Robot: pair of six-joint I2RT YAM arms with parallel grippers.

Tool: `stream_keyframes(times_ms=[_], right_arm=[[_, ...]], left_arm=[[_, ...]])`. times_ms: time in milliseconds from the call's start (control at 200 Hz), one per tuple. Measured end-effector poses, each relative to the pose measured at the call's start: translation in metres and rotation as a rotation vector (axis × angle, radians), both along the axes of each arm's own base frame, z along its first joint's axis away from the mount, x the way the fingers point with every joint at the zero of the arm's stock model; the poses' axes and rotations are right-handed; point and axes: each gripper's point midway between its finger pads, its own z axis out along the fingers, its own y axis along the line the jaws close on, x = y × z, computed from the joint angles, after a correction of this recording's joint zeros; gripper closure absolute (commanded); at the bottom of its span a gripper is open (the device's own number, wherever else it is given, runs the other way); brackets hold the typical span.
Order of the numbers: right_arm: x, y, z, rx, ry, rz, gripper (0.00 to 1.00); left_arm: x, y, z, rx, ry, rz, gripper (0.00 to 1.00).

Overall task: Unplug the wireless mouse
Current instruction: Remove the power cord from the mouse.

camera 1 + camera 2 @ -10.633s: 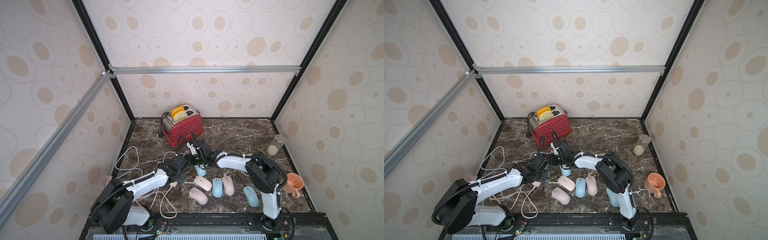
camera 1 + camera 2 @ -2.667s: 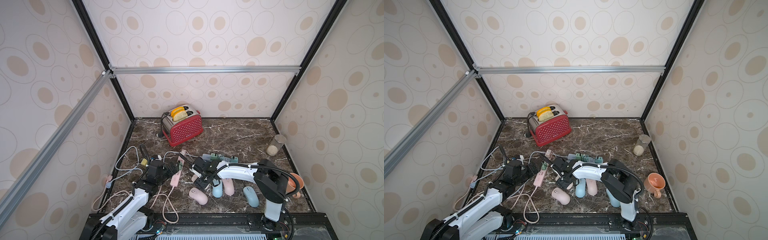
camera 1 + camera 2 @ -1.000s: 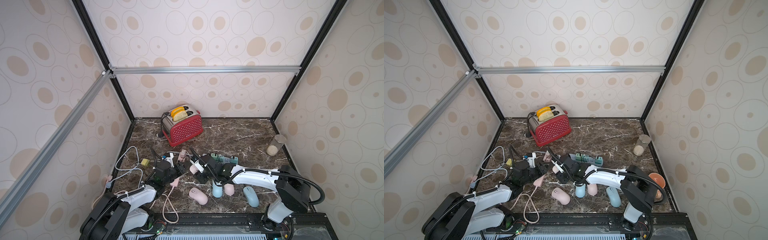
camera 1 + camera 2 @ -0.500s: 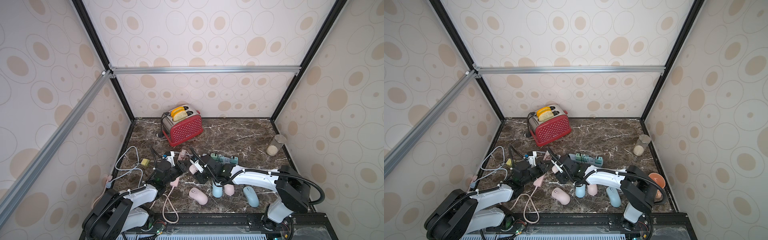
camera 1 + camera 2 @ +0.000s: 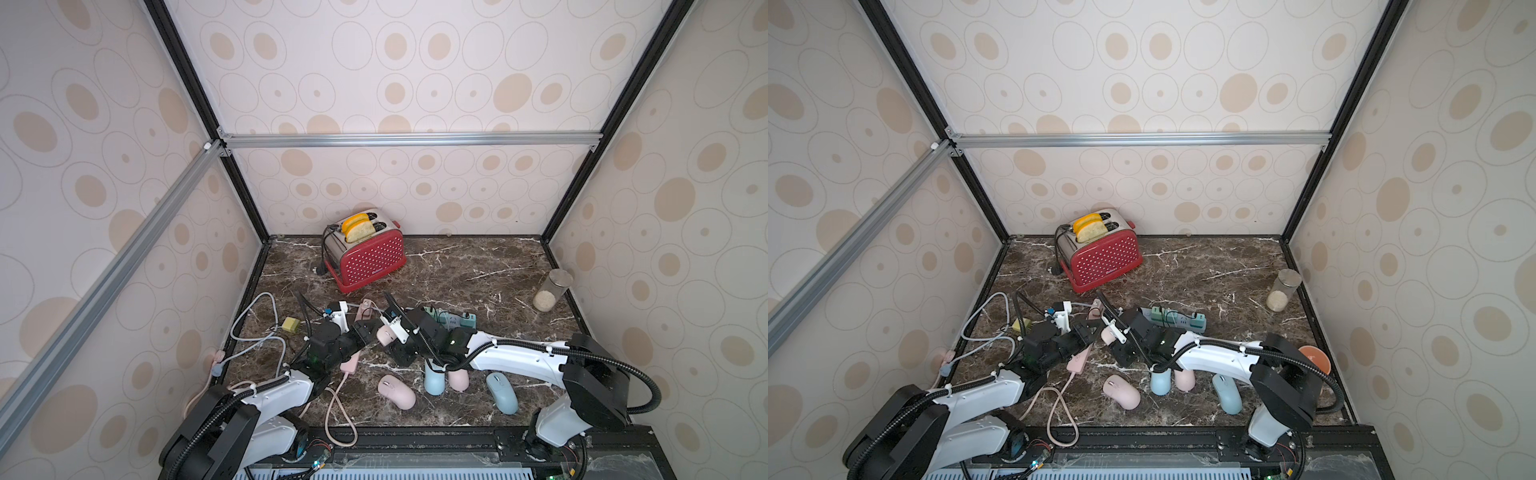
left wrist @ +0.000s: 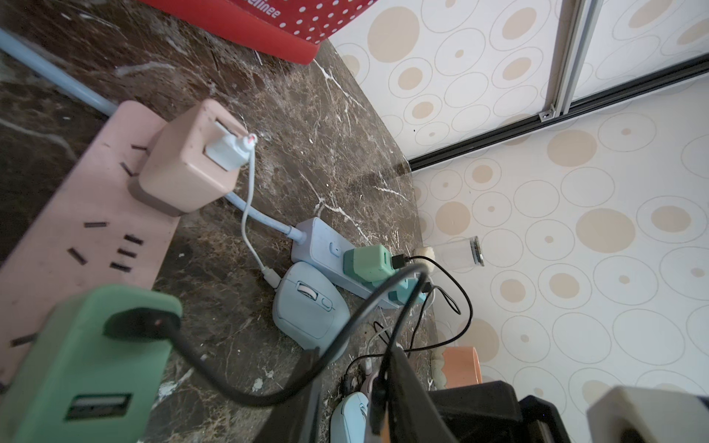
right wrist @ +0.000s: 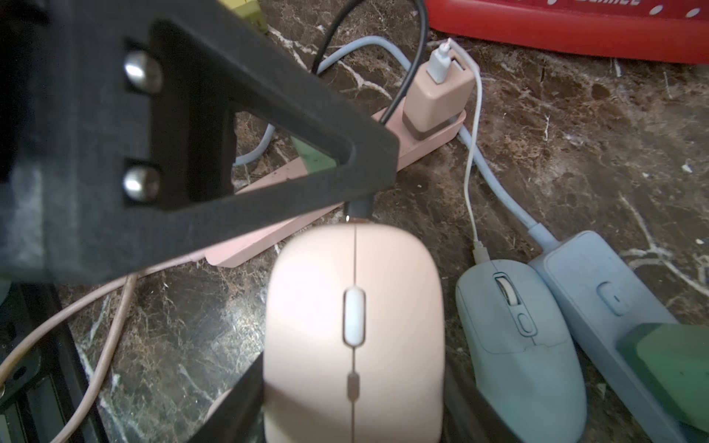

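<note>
- The mouse (image 7: 355,307) is clamped at its sides by the right claw (image 7: 355,401), between the two arms
- A black plug (image 7: 358,209) is seated in its nose, so the unplugging itself is judged to be in hand
- The left claw (image 5: 368,330) is set over that plug; whether it is clenched cannot be told
- A firm pinch on the plug is called for next, then a straight pull off the mouse, toward the charger (image 6: 76,364) on the strip (image 6: 76,214)

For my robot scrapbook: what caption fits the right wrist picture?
Right gripper grips the pink mouse; a left gripper finger is at its black plug.
</note>
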Motion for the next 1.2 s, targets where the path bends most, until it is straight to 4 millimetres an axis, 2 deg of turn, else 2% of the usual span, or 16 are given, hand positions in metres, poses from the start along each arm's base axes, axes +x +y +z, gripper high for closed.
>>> stream_keyframes(times_ms=[220,631,746,856,1202], right_arm=[[-0.004,0.001,-0.004,0.012,0.014,0.015,0.51],[-0.005,0.004,-0.003,0.035,0.019,0.015,0.51],[-0.005,0.004,-0.003,0.041,0.026,0.015,0.51],[-0.006,0.005,-0.003,0.045,0.033,0.012,0.51],[-0.012,0.004,-0.007,0.028,0.081,0.016,0.53]], left_arm=[[0.0,0.0,0.004,-0.006,-0.011,0.001,0.81],[-0.002,-0.002,0.006,-0.007,-0.015,-0.004,0.82],[-0.002,-0.003,0.006,-0.007,-0.016,-0.005,0.88],[-0.003,-0.004,0.005,-0.005,-0.016,-0.007,1.0],[-0.006,-0.001,0.001,-0.007,0.0,0.009,1.0]])
